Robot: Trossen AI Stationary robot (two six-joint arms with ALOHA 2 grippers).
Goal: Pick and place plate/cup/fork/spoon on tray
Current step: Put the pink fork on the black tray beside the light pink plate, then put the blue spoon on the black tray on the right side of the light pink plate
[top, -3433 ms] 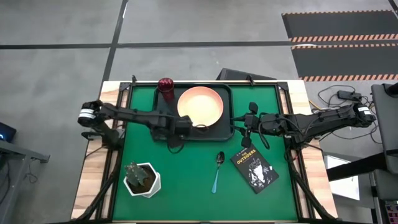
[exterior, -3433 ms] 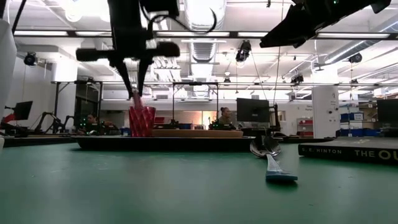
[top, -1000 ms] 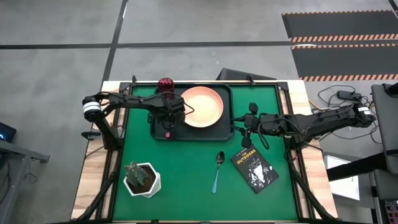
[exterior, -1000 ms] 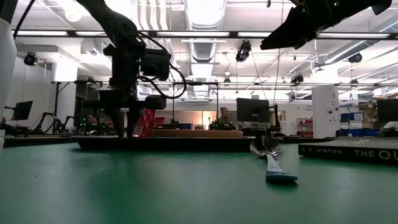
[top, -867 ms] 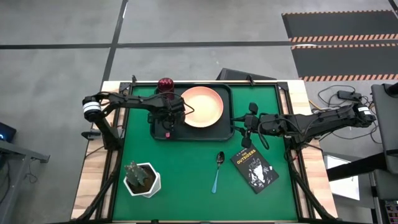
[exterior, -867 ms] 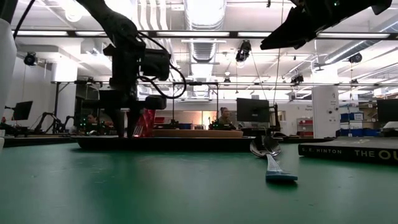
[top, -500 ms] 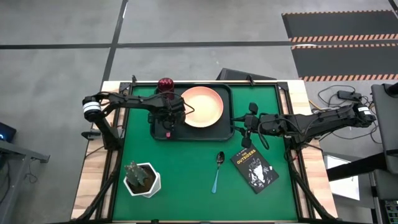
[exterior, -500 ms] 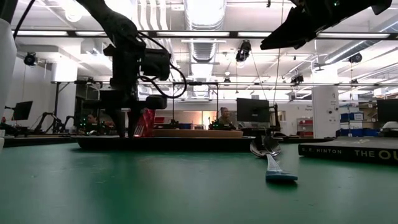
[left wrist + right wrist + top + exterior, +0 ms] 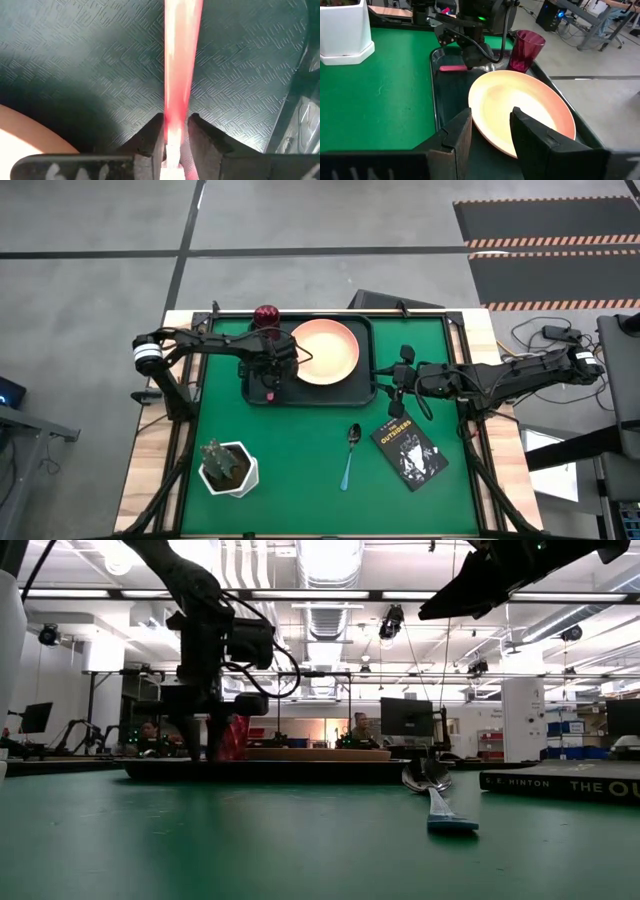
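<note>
**Fork let go at the tray's left end**

The fork [image 9: 178, 75] is seen with its pink-red handle between the slightly opened fingers of the left gripper [image 9: 176, 137], at the left part of the tray [image 9: 360, 393]. In the right wrist view the handle [image 9: 452, 68] is seen lying nearly flat at the tray floor; whether it touches the floor cannot be told. The tines are hidden by the gripper.

The plate [image 9: 323, 351] is set in the middle of the tray, just beside the left gripper [image 9: 268, 372]. The cup [image 9: 265, 317] stands upright at the tray's far left corner, close to the plate's rim.

The spoon [image 9: 349, 453] is left on the green table [image 9: 300, 480], near the tray's front edge, with its bowl pointed toward the tray and its blue handle away from it. A black book [image 9: 409, 450] lies just beside the spoon, and a white pot with a plant [image 9: 229, 467] stands near the table's front left.

The right gripper [image 9: 384, 381] is held off the tray's right end, its fingers [image 9: 458, 135] spread apart and nothing between them.
</note>
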